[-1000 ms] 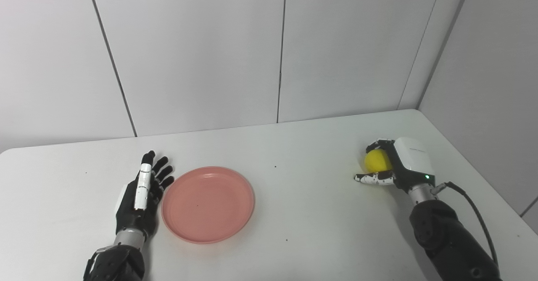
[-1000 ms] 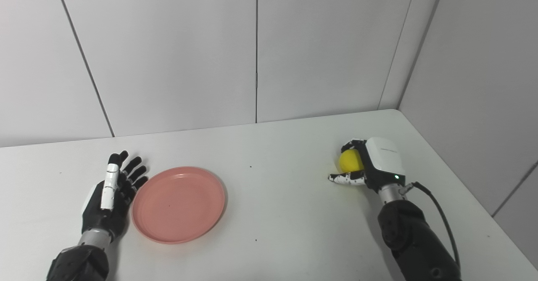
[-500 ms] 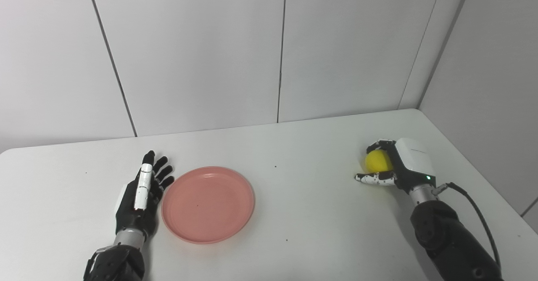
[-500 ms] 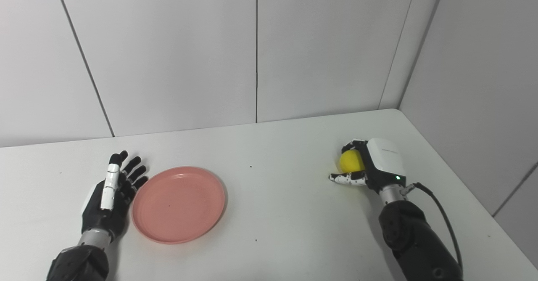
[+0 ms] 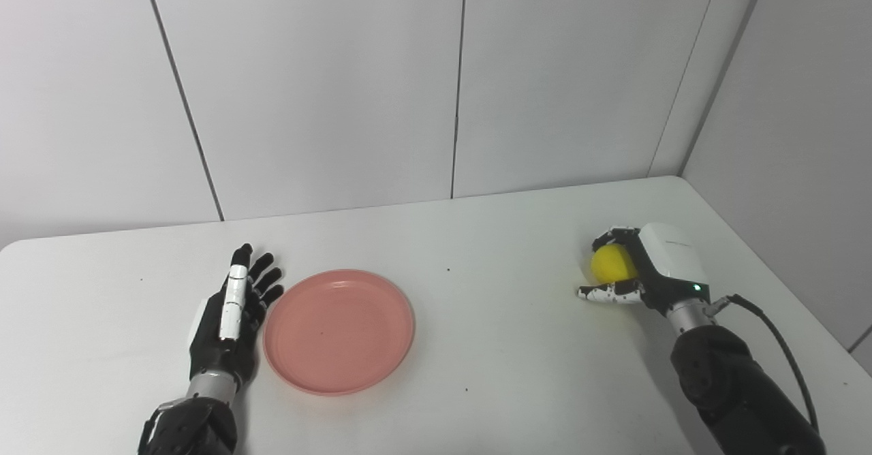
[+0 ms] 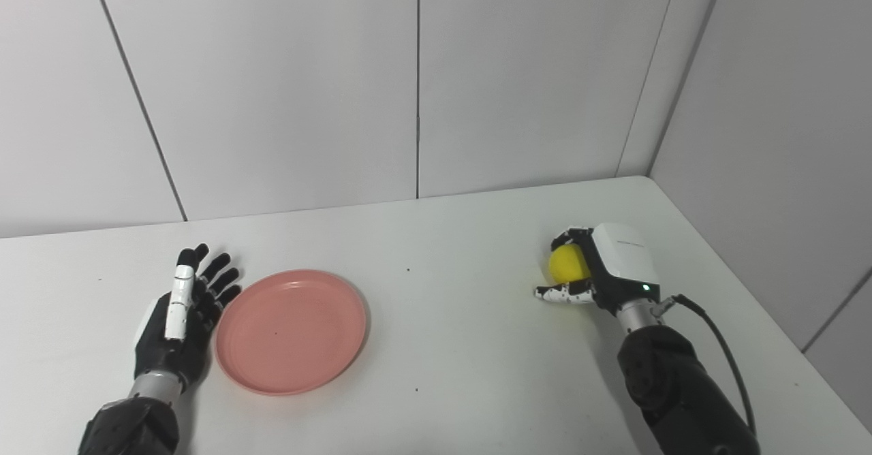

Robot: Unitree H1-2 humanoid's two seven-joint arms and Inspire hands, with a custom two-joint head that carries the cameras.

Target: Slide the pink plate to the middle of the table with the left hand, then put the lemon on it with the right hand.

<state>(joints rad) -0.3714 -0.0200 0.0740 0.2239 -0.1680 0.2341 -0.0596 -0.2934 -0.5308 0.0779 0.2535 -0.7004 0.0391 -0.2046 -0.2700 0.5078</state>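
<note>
Pink plate, one, which we log lying flat and bare at lower left of centre on the white table. One lemon, yellow, at centre right of the frame, well apart from the plate. Two hands: we note the left hand flat on the table just beside the plate's left rim, fingers spread and holding nothing; whether it touches the rim we cannot tell. Our right hand has its fingers curled over the lemon and thumb beneath, grasping it.
</note>
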